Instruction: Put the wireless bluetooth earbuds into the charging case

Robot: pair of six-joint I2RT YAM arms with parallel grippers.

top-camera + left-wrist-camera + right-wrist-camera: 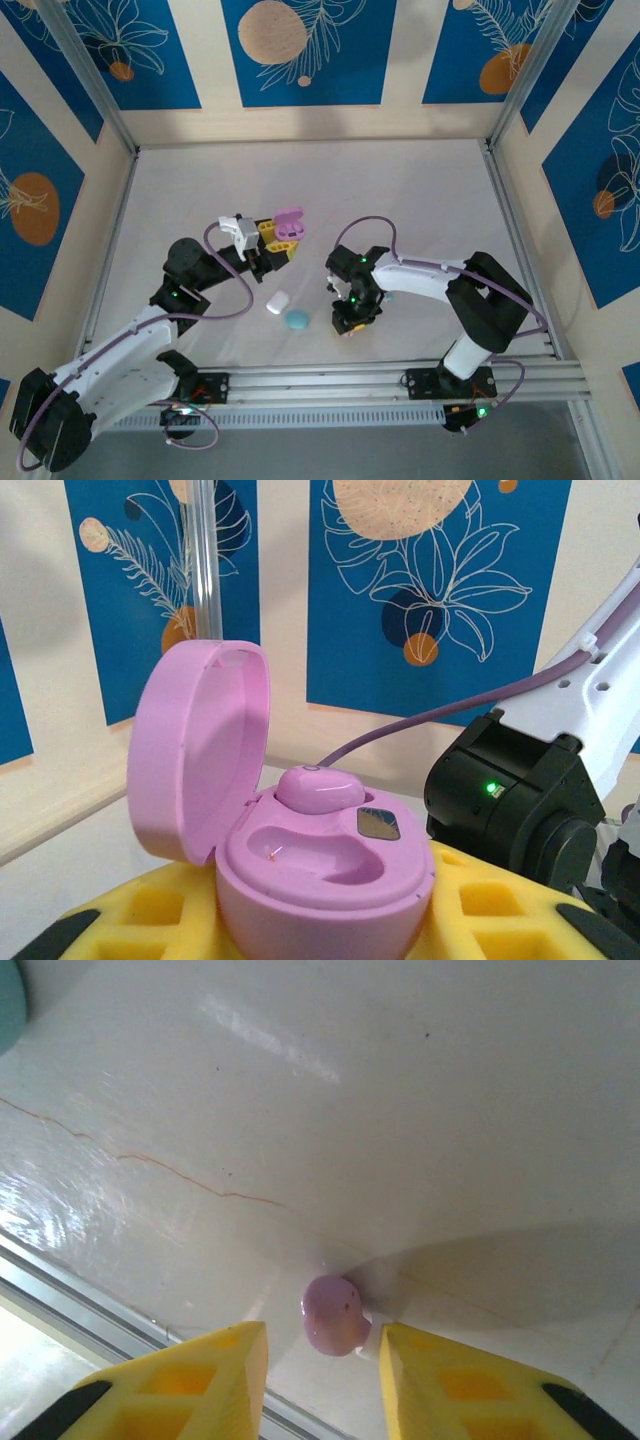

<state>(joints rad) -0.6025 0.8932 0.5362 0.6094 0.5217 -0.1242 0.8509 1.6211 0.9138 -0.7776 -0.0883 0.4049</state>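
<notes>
Risk: pink earbud (pixel 334 1315) lies on worktop (pixel 400 1110), right of pink case (pixel 320 870) and apart from it, between spread fingers of right hand (pixel 322 1332) | off-centre, glossy, likely to squirt away on closing | left hand (pixel 320 920) pinches case, lid (pixel 195 750) open, one well (pixel 300 855) empty.

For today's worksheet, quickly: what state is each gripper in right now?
Left gripper: closed on the open glossy pink plastic charging case.
Right gripper: open, straddling a tiny glossy pink earbud.
</notes>
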